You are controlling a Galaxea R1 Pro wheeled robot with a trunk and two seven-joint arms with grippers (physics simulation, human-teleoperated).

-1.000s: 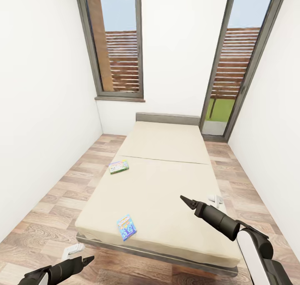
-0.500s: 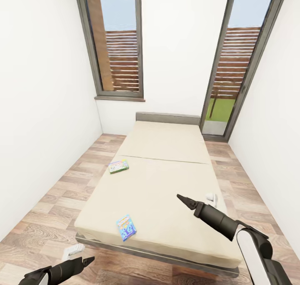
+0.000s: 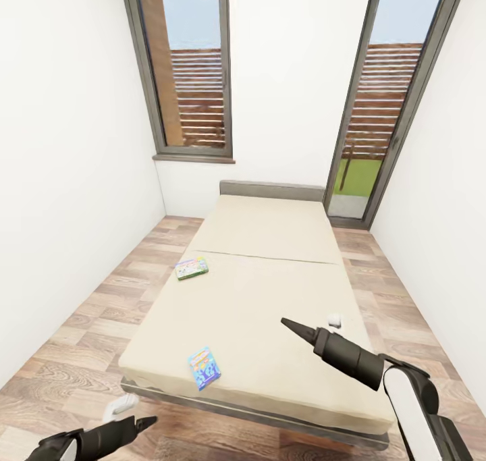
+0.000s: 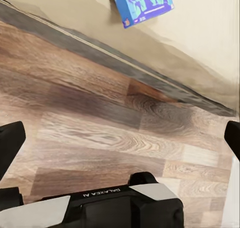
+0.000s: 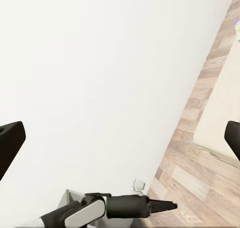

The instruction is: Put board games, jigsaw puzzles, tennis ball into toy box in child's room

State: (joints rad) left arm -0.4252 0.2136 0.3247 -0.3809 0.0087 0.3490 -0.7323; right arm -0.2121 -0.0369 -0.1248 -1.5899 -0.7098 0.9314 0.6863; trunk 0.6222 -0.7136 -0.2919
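Two board games lie on the beige bed. A blue one is near the foot edge and a green-pink one sits at the bed's left edge, farther back. My right gripper is open and hovers over the bed's near right part, well right of the blue game. My left gripper is open, low over the floor in front of the bed's foot. Its wrist view has the blue game ahead past the bed frame. The table, toy box, jigsaw puzzles and tennis ball are out of view.
The bed takes up most of a narrow white-walled room, with strips of wood-plank floor on both sides. A tall window is at the back left and a glass door at the back right. My left arm crosses the right wrist view.
My right gripper has shifted a little to the left over the bed. The left gripper has sunk slightly in the view. Both games lie where they were.
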